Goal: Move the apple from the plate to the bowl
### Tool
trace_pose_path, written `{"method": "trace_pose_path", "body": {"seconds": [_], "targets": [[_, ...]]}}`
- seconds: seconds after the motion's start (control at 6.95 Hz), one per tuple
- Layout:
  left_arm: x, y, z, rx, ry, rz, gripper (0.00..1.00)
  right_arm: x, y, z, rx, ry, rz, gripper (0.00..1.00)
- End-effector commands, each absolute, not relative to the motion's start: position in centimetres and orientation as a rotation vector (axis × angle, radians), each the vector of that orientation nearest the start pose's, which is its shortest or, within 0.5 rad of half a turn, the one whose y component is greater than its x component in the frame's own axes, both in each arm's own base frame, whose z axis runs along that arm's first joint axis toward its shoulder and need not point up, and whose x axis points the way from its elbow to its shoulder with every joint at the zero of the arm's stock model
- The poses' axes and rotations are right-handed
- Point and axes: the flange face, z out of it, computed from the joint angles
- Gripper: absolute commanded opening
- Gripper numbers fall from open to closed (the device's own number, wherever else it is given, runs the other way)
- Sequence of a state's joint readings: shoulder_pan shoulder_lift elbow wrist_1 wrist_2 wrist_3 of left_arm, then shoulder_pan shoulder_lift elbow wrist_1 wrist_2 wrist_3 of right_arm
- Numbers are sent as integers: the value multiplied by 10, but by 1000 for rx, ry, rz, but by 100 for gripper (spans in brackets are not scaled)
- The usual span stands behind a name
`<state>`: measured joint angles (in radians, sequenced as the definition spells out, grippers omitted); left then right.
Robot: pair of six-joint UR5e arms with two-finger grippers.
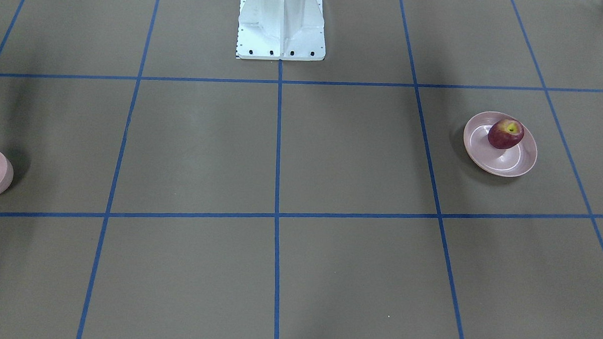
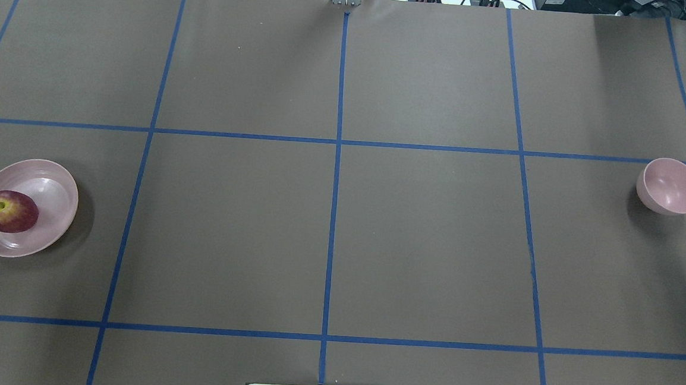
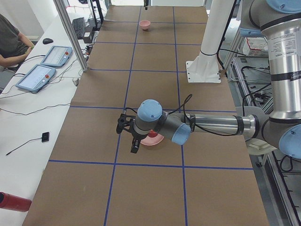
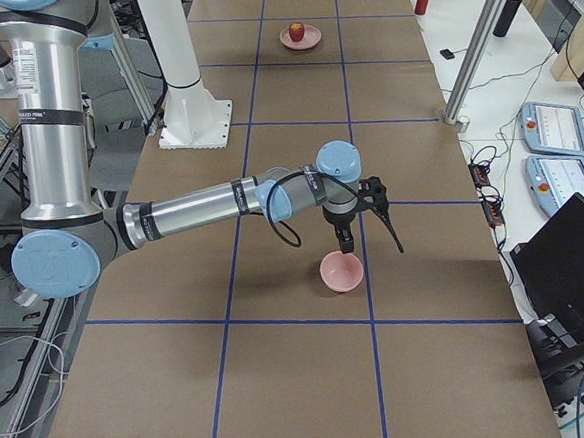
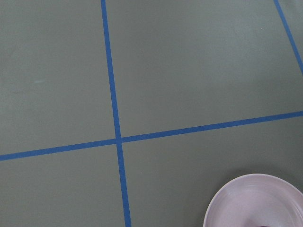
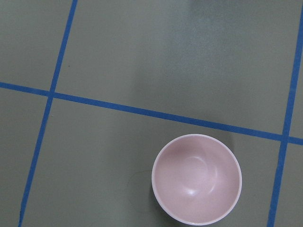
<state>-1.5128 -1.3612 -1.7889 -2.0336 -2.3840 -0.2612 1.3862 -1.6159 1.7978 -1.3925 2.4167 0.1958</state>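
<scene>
The dark red apple (image 1: 506, 134) lies on the wide pink plate (image 1: 512, 163), at the left in the overhead view (apple (image 2: 9, 211), plate (image 2: 51, 186)). The small deep pink bowl (image 2: 671, 186) stands empty at the far right. My left gripper (image 3: 128, 136) shows only in the exterior left view, hovering beside the plate (image 3: 153, 140); I cannot tell if it is open or shut. My right gripper (image 4: 369, 239) shows only in the exterior right view, above the bowl (image 4: 342, 271); its state I cannot tell. The right wrist view looks down on the bowl (image 6: 196, 177); the left wrist view catches the plate's rim (image 5: 246, 198).
The white robot pedestal (image 1: 281, 23) stands at the table's middle near edge. Blue tape lines grid the brown table. A side bench holds tablets (image 3: 47, 66), and a red bottle (image 3: 14, 201) lies there. A laptop (image 4: 576, 259) sits on the operators' side.
</scene>
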Motion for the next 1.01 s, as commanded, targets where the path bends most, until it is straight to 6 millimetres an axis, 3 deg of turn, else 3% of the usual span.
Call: {"method": "trace_pose_path", "body": {"seconds": [0.0,0.29,0.43,0.58,0.72,0.86], "targets": [[-36,-424,593,303,859,-1,98,-32,-490,559,166,-882,-137,100],[-36,-424,592,311,860,4,98,-33,-491,570,242,-884,-171,100],[-36,-424,592,311,860,4,98,-35,-496,595,208,-870,-164,100],[-36,-423,591,309,867,6,98,-54,-518,605,184,-854,-180,100],[-36,-421,589,313,870,9,98,-61,-539,622,149,-840,-166,100],[-37,-421,582,327,871,12,98,-74,-557,627,129,-839,-172,100]]}}
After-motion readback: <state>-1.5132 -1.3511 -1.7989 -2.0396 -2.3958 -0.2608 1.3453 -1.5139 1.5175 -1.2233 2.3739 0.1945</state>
